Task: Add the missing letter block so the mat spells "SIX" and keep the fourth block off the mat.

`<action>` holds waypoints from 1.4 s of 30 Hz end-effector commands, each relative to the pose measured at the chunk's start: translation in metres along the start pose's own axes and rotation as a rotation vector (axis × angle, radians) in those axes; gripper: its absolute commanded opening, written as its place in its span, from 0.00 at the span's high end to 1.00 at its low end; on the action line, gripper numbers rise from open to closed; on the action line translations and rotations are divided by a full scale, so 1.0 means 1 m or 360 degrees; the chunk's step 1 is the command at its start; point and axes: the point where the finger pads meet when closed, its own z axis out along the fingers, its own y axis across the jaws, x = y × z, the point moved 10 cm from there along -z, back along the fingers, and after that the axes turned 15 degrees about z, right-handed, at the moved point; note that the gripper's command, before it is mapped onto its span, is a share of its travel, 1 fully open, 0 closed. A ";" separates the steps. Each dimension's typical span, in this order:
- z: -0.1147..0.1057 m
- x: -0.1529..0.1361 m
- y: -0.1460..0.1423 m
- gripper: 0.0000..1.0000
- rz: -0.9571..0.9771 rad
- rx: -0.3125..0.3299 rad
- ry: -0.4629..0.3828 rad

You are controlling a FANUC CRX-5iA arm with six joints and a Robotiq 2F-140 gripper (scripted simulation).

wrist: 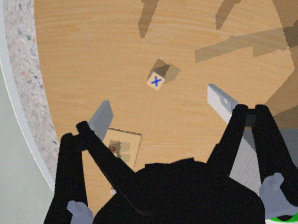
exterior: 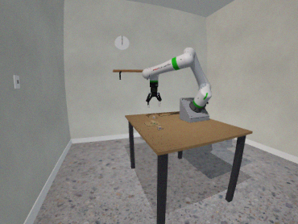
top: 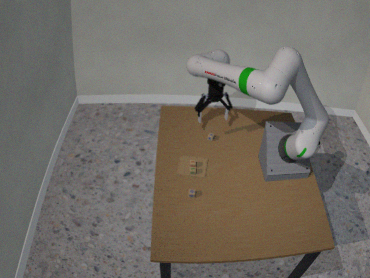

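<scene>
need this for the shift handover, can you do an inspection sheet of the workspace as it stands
surface: wooden table on dark legs, with a tan mat near its middle.
job's things: two blocks side by side on the mat; a block marked X off the mat on the end effector's side; a fourth block off the mat on the opposite side, letter too small to read.
clutter: nothing seen.
end effector: open, holding nothing, raised above the table's far end.
cables: nothing seen.
surroundings: grey pedestal under the arm, speckled floor, plain walls, a wall clock.
</scene>
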 end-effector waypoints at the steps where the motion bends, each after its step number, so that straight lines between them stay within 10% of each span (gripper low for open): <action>1: 0.001 0.000 0.000 0.00 0.0222 -0.0006 0.0005; 42: 0.009 0.000 0.000 0.00 0.2069 -0.0003 0.0008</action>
